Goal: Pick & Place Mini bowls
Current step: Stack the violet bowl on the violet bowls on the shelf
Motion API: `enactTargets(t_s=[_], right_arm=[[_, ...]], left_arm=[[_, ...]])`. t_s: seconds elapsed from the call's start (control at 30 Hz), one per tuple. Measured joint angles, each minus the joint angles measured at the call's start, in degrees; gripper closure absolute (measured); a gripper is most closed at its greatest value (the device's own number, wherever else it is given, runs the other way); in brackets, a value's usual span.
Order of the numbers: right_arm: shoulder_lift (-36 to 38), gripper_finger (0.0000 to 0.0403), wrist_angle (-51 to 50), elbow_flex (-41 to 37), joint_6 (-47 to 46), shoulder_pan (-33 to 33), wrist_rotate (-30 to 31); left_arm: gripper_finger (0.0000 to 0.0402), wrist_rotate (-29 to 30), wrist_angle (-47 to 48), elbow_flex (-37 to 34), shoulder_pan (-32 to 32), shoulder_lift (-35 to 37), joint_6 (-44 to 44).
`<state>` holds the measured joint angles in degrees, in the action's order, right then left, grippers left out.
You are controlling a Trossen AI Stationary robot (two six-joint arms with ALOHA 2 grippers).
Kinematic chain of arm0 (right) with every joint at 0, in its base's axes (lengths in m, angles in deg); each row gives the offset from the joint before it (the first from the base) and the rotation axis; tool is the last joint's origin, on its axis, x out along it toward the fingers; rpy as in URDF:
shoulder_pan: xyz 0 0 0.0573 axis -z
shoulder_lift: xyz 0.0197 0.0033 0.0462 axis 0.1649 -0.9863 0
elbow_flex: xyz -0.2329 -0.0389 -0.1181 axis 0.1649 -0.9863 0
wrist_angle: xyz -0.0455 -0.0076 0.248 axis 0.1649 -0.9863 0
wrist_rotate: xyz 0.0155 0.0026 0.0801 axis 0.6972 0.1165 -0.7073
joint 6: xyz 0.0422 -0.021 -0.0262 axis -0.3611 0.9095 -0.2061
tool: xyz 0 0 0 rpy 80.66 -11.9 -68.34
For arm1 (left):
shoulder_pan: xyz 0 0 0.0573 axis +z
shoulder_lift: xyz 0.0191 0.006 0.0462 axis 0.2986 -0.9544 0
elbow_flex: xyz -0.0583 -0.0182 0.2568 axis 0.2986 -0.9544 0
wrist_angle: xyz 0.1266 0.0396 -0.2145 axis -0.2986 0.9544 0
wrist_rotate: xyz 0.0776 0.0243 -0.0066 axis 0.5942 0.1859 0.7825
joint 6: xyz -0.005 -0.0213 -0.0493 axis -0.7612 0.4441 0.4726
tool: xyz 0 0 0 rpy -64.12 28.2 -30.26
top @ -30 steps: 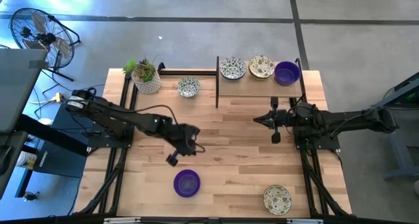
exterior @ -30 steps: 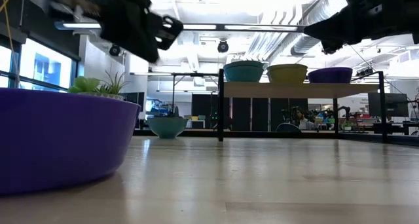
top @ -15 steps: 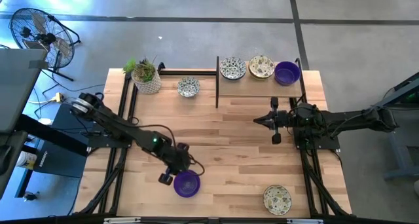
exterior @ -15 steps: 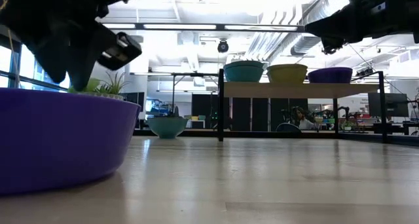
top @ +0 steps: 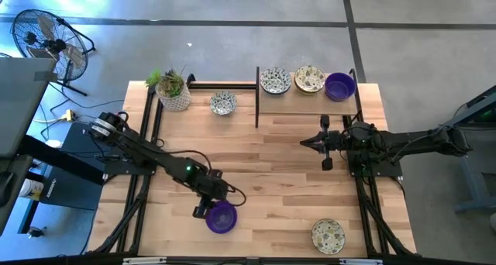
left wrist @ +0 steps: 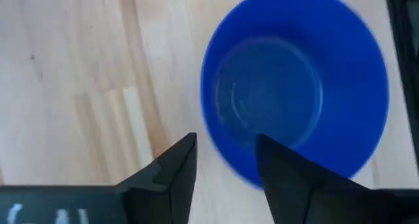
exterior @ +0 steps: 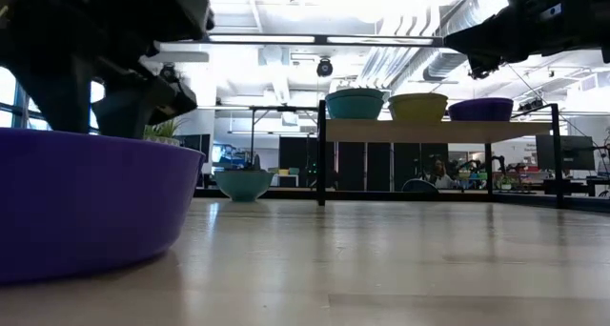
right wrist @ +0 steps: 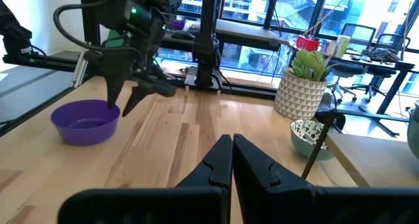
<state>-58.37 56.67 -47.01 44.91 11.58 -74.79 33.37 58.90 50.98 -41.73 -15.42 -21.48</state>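
A purple mini bowl (top: 222,217) (left wrist: 294,86) stands on its base near the table's front edge, left of the middle. My left gripper (top: 203,209) (left wrist: 226,142) is open at the bowl's left rim, fingers pointing down. One finger is over the inside and one outside, and I see no touch. The low view shows the fingers dropping behind the purple bowl (exterior: 86,207). My right gripper (top: 304,142) (right wrist: 232,152) is shut and holds nothing. It hovers at the table's right middle, pointing toward the left edge.
A patterned bowl (top: 223,103) sits far left of centre beside a white pot with a plant (top: 173,91). A raised shelf (top: 306,104) at the back carries two patterned bowls (top: 275,80) (top: 309,79) and a purple bowl (top: 339,86). Another patterned bowl (top: 328,235) lies front right.
My left gripper has gone toward the table's near edge and down, from above the middle of the table to the purple bowl's left rim. Its fingers have opened on the way. The bowl has stayed in place.
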Motion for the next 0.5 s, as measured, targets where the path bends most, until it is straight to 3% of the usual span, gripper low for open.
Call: enactTargets(t_s=[0.2, 0.4, 0.5], right_arm=[[0.00, 0.0401, -0.01, 0.02, 0.00, 0.00, 0.00], [0.00, 0.0401, -0.04, 0.02, 0.20, 0.00, 0.00], [0.00, 0.0402, -0.04, 0.02, 0.17, 0.00, 0.00]], left_arm=[[0.0298, -2.34, -2.79, 0.01, -0.02, -3.26, 1.90], [0.0387, -2.88, -0.43, 0.04, 0.66, -3.88, 2.16], [0.0390, -3.11, 1.55, 0.07, 2.87, -3.43, 3.23]])
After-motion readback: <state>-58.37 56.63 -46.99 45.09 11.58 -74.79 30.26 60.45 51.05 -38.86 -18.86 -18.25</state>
